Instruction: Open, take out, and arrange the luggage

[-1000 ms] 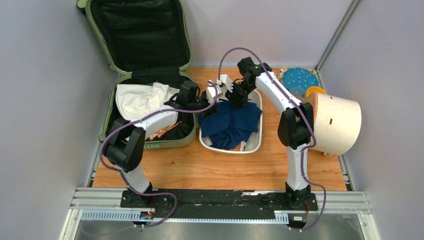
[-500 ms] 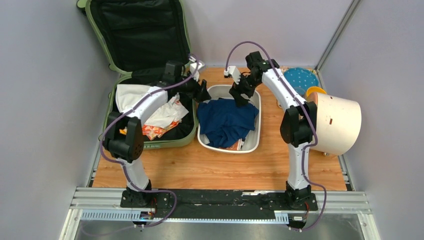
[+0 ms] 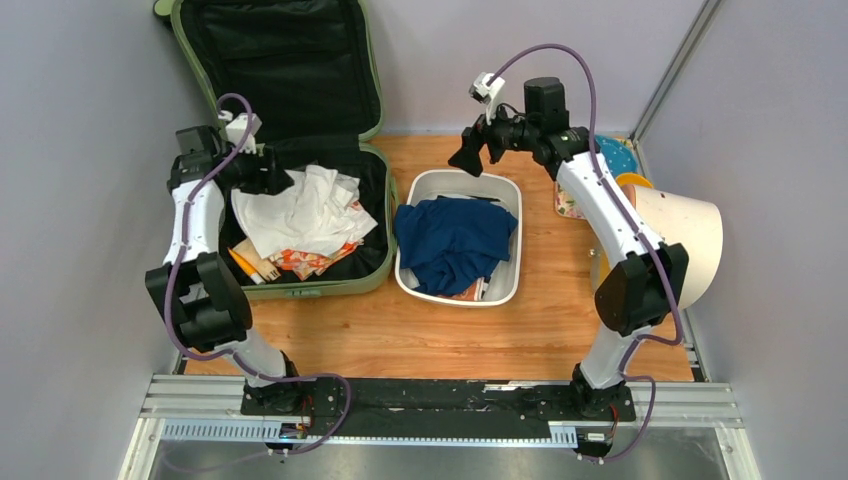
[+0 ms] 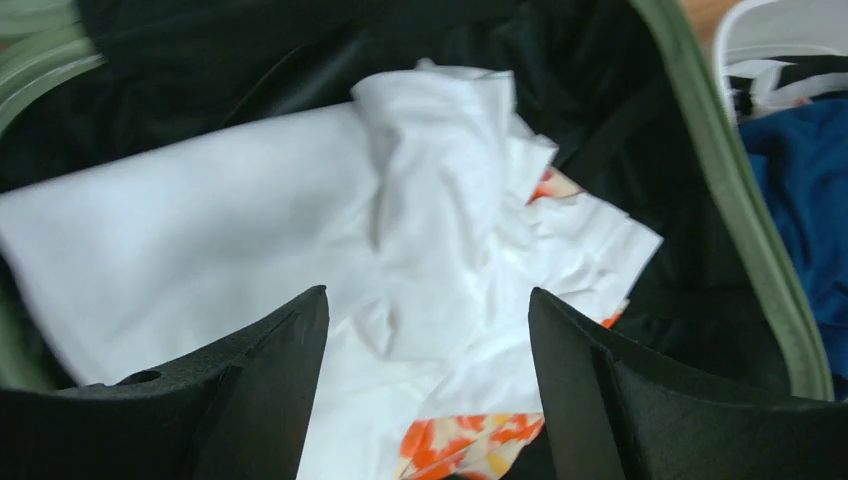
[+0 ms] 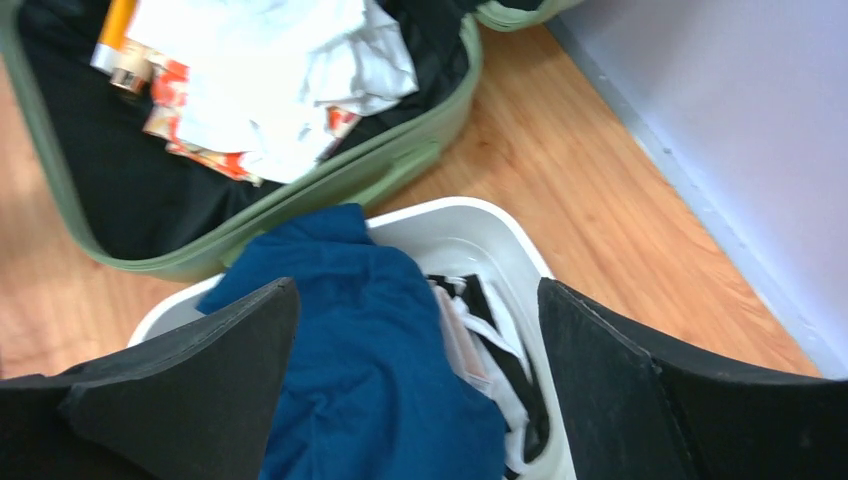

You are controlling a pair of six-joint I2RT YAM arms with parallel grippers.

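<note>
Luggage (image 3: 280, 70) open at upper left of top view, lid raised at back, base flat on wooden table (image 3: 420, 335). White tub (image 3: 455, 183) just right of it, blue garment (image 3: 455, 245) inside. White cloth (image 3: 300, 210) crumpled in luggage base. Left gripper (image 4: 425, 300) above white cloth, fingers wide apart, holding nothing. Right gripper (image 5: 415, 285) above far end of tub, fingers also wide apart, empty.

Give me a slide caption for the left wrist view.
Open left claw over white cloth in the green suitcase; blue garment in tub beyond.
</note>
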